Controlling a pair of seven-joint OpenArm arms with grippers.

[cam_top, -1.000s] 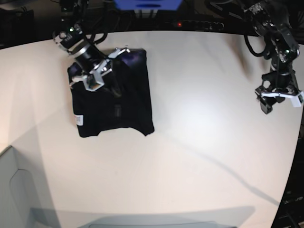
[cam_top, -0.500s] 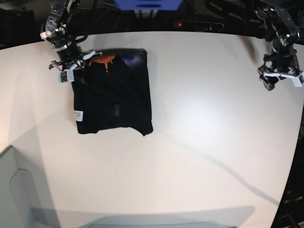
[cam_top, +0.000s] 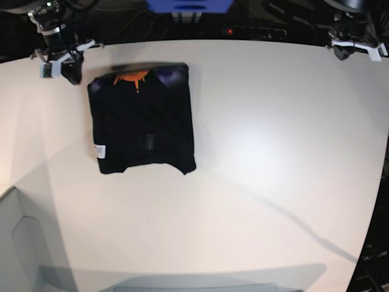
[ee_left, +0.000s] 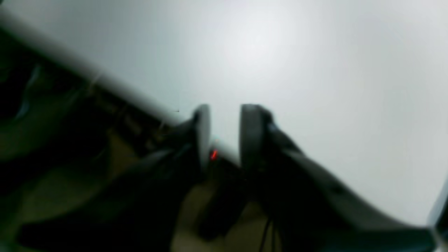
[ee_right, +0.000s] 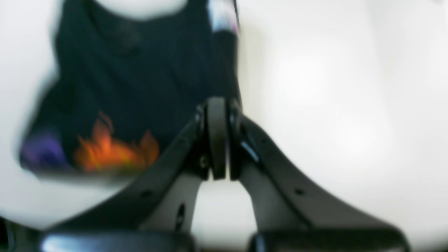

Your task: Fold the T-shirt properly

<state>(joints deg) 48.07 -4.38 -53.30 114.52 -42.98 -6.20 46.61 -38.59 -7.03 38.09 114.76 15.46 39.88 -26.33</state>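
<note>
The black T-shirt [cam_top: 143, 121] lies folded into a rectangle on the white table [cam_top: 273, 152], left of centre. An orange print [cam_top: 129, 78] shows at its far edge and a white label [cam_top: 100, 150] at its near left. My right gripper [cam_top: 61, 66] hovers off the shirt's far left corner, clear of the cloth. In the right wrist view this gripper [ee_right: 217, 105] is shut and empty, with the shirt [ee_right: 140, 80] below and to the left. My left gripper [cam_top: 351, 47] is at the table's far right edge. In the left wrist view it [ee_left: 224, 119] has its jaws slightly apart and holds nothing.
A grey bin [cam_top: 15, 243] stands at the near left corner. Dark equipment with a red light [cam_top: 229, 30] and a blue object [cam_top: 188, 5] sit behind the table's far edge. The table edge [ee_left: 105, 84] runs just under the left gripper.
My right gripper has left the shirt and moved back to the far left. My left gripper has moved away to the far right edge. The shirt now lies still with its orange print showing.
</note>
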